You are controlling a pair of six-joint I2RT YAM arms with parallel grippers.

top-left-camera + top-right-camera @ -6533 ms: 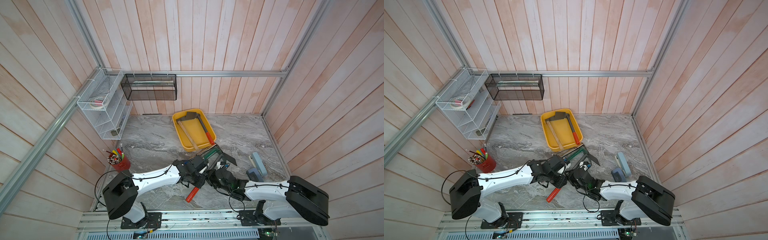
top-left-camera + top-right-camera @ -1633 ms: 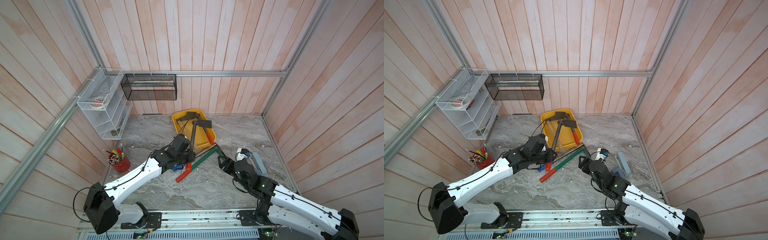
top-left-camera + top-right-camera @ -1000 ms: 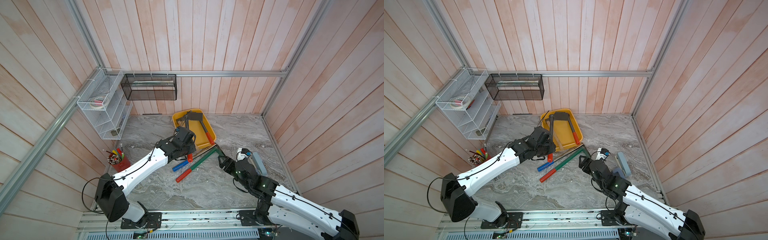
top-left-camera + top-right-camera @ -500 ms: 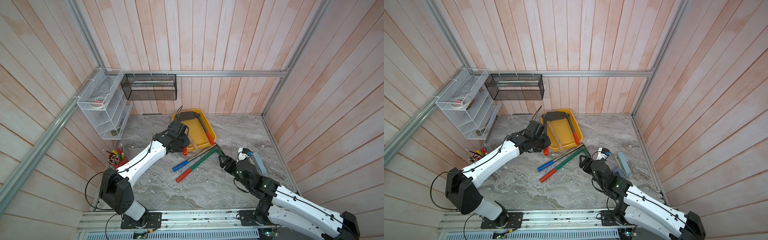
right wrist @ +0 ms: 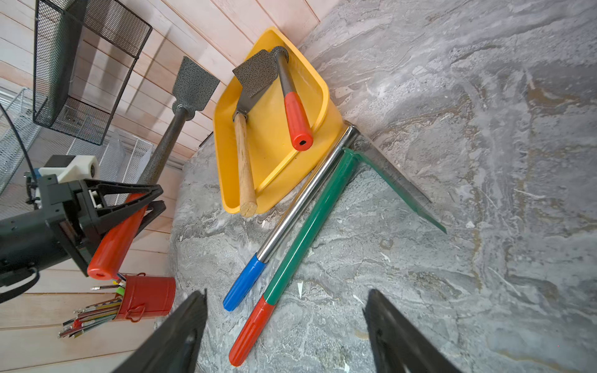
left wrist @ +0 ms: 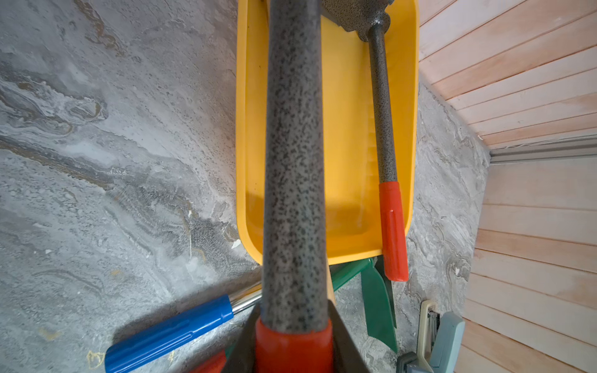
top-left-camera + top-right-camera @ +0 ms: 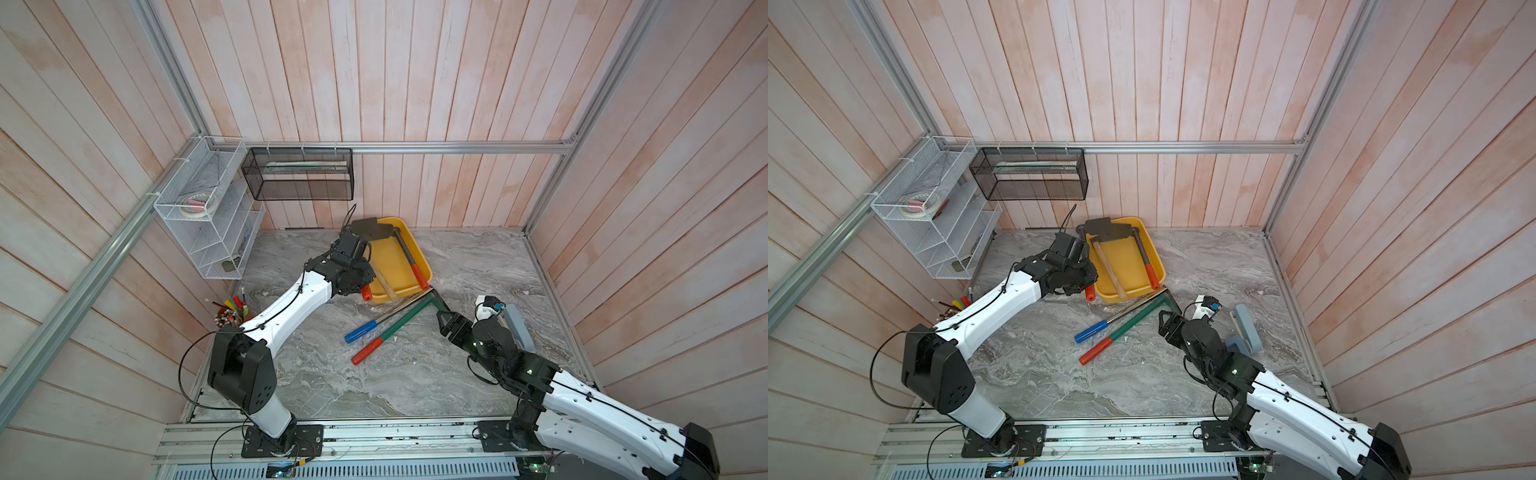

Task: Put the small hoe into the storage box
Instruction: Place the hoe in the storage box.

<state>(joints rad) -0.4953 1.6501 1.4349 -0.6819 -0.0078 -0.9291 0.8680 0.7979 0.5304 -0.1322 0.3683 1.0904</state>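
Note:
My left gripper point(image 7: 360, 279) is shut on the red grip of the small hoe point(image 6: 294, 161), a grey speckled shaft with a flat blade point(image 5: 195, 84). It holds the hoe lifted and tilted, the blade point(image 7: 1102, 226) over the far left corner of the yellow storage box point(image 7: 395, 266) and the shaft along its left side. The box point(image 5: 268, 145) holds a wooden-handled hoe point(image 5: 244, 161) and a red-gripped grey hoe point(image 5: 297, 119). My right gripper point(image 5: 287, 294) is open and empty over the marble table, at the near right point(image 7: 1168, 326).
A steel-shafted hoe with a blue grip point(image 7: 361, 331) and a green-shafted hoe with a red grip point(image 7: 399, 324) lie side by side in front of the box. A grey-blue stapler point(image 7: 517, 326) lies right. A red pencil cup point(image 5: 145, 298), white wire rack point(image 7: 208, 216) and black mesh basket point(image 7: 299, 174) stand left and behind.
My left arm has carried the hoe from the table's middle back and left to the box's left side, its blade now at the far corner. The right arm has risen and moved right, and its gripper has opened.

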